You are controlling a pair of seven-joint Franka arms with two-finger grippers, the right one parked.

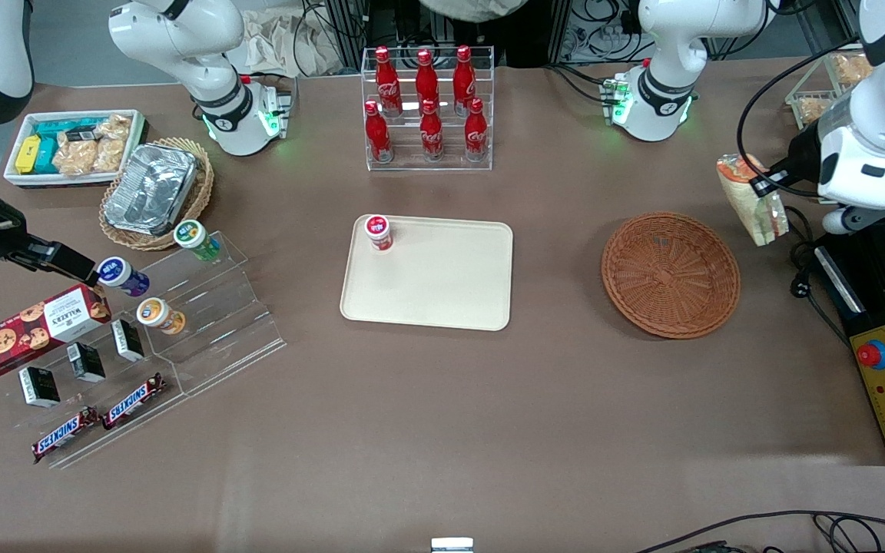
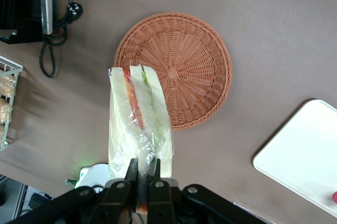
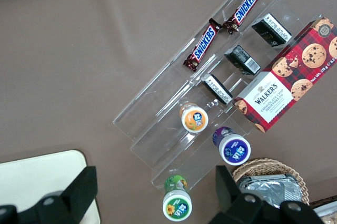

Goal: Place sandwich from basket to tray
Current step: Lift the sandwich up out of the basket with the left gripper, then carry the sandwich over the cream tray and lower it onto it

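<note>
My left gripper (image 1: pixel 762 184) is shut on the wrapped sandwich (image 1: pixel 751 198), a white bread wedge with orange, red and green layers. It hangs in the air beside the round reddish-brown basket (image 1: pixel 671 263), toward the working arm's end of the table. The wrist view shows the fingers (image 2: pixel 131 170) pinching the wrap of the sandwich (image 2: pixel 138 124), with the empty basket (image 2: pixel 179 66) on the table below it. The cream tray (image 1: pixel 442 284) lies mid-table, toward the parked arm from the basket, and its corner (image 2: pixel 303 155) shows in the wrist view.
A small red-lidded jar (image 1: pixel 378 232) stands on a tray corner. A rack of cola bottles (image 1: pixel 427 107) stands farther from the front camera than the tray. A control box with a red button (image 1: pixel 884 369) and cables (image 1: pixel 800 284) lie near the working arm.
</note>
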